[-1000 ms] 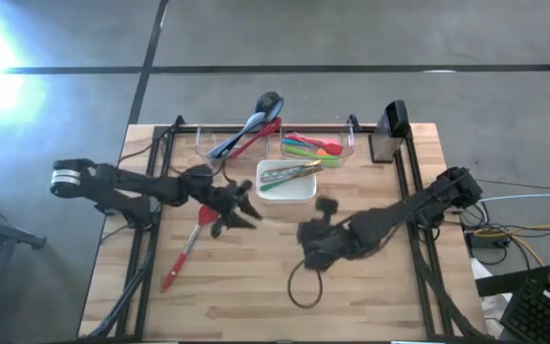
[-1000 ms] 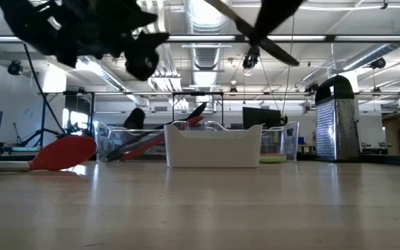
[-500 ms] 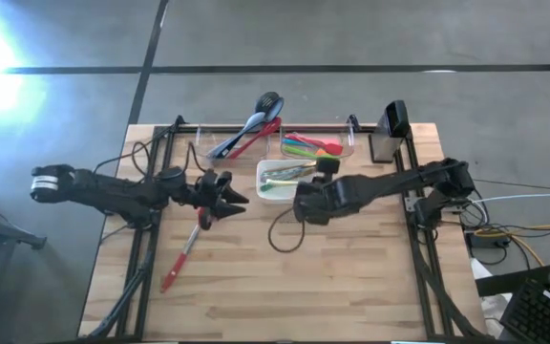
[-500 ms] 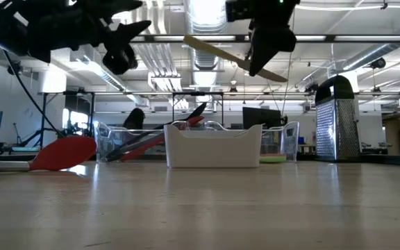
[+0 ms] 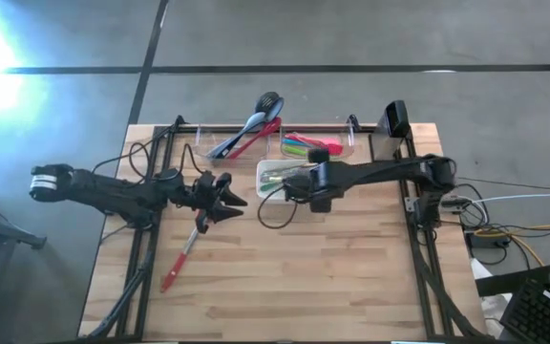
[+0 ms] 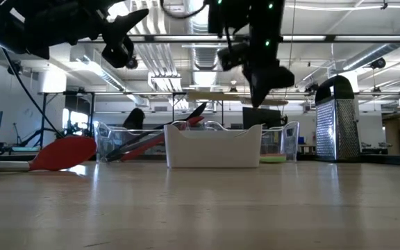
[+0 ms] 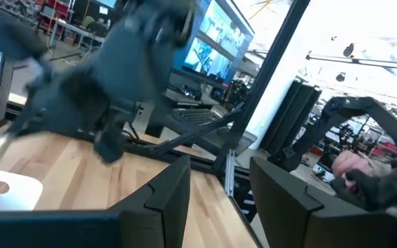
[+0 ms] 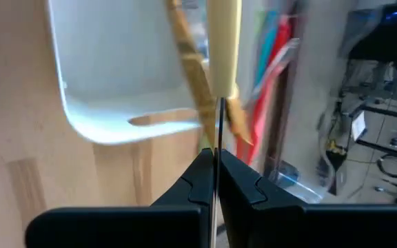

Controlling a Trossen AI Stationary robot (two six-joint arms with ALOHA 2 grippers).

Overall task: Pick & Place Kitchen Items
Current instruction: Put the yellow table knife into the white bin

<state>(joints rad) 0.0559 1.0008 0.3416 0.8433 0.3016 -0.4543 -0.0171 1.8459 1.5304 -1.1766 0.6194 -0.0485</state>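
My right gripper (image 5: 297, 182) is over the white dish (image 5: 299, 194), shut on a pale tan utensil (image 6: 217, 96) that shows level above the dish in the low view. The dish holds green and tan utensils. My left gripper (image 5: 232, 199) is open and empty above the table, left of the dish. A red long-handled spoon (image 5: 184, 250) lies flat on the table below and near it; its head shows in the low view (image 6: 64, 151). Two clear bins at the far edge hold blue, black and red utensils (image 5: 256, 129) and several bright ones (image 5: 313, 145). My right gripper pinches the tan utensil's thin end (image 8: 218, 134) between its two fingers (image 8: 198, 172). The utensil's cream handle (image 8: 222, 48) runs on ahead of the fingers, in line with them. The arm reaches in from the table's right side. The utensil is level and clear above the dish.
A metal grater (image 5: 390, 129) stands at the far right corner, also in the low view (image 6: 337, 118). A black cable loop (image 5: 270, 212) hangs by my right arm. Bare wood lies toward the near edge (image 5: 285, 287).
My right gripper has carried the tan utensil from the table's middle toward the far edge, to above the white dish; the utensil has turned from tilted to level. My left gripper has drawn back a little toward the table's left and far side, then kept still.
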